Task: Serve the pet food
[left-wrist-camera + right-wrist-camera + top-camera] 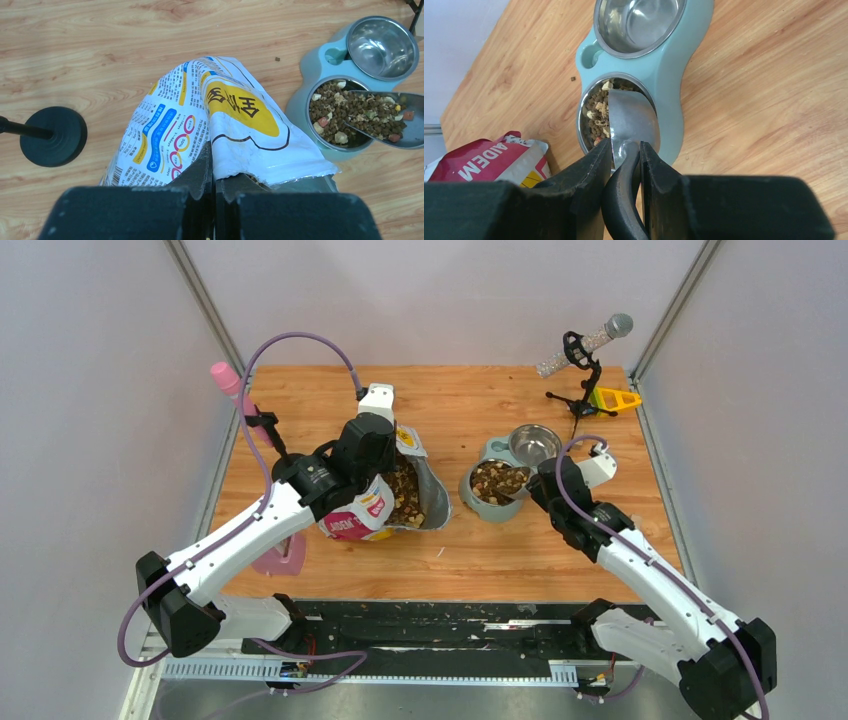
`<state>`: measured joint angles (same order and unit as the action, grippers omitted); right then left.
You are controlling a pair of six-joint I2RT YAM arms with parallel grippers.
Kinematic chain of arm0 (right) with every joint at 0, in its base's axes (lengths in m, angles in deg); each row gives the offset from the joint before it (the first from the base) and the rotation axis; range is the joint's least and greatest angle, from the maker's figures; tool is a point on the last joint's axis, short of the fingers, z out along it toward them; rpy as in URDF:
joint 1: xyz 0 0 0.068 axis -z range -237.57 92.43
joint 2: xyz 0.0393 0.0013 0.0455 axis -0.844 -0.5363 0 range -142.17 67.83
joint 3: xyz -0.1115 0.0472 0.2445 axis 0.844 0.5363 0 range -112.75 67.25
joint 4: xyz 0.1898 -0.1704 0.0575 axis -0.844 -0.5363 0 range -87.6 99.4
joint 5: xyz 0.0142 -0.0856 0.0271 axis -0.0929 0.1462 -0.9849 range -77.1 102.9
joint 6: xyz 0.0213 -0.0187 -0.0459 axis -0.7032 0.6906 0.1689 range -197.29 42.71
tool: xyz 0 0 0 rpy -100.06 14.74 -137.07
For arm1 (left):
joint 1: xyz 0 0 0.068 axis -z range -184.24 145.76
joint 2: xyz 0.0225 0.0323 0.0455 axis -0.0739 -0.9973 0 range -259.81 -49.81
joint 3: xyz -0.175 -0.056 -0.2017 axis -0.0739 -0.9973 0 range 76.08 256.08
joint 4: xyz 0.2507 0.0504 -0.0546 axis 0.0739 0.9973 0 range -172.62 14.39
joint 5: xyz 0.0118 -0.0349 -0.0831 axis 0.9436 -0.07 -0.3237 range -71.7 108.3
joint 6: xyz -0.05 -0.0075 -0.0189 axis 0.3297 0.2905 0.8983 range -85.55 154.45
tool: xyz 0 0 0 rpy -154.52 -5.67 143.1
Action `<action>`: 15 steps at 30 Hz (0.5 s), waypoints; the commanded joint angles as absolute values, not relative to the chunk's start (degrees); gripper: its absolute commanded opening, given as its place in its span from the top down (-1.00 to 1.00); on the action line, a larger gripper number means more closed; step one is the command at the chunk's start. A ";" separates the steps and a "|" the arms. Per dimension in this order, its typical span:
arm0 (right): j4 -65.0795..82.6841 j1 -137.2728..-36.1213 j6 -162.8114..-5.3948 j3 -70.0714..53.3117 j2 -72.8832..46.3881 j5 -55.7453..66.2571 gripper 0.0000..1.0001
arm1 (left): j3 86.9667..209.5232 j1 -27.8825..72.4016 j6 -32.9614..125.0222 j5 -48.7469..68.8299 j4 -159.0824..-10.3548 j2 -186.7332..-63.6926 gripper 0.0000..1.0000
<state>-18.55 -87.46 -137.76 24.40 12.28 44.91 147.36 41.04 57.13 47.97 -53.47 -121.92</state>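
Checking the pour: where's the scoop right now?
Right of centre in the top view: the right gripper holds the scoop over the feeder's kibble-filled bowl, right of the bag.

Left jaws pinched tight, right jaws clamped.

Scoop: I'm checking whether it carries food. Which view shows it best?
Left wrist: it looks into the scoop, showing pet food lying on it over the filled bowl. Right wrist shows only its grey back, gripped in the right hand. In top external it is small but can be made out.
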 commanded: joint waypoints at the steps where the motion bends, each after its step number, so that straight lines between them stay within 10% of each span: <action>1: -18.37 -86.76 -136.46 20.54 12.50 45.74 1.00 | 149.14 40.67 56.87 51.56 -56.95 -118.73 1.00; 15: -23.65 -85.87 -132.62 17.09 11.73 46.46 1.00 | 149.00 40.72 56.77 52.12 -57.12 -118.95 1.00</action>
<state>-23.66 -86.24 -134.74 20.51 11.82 44.95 147.36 41.04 57.06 48.21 -53.47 -121.92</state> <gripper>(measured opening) 0.265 0.007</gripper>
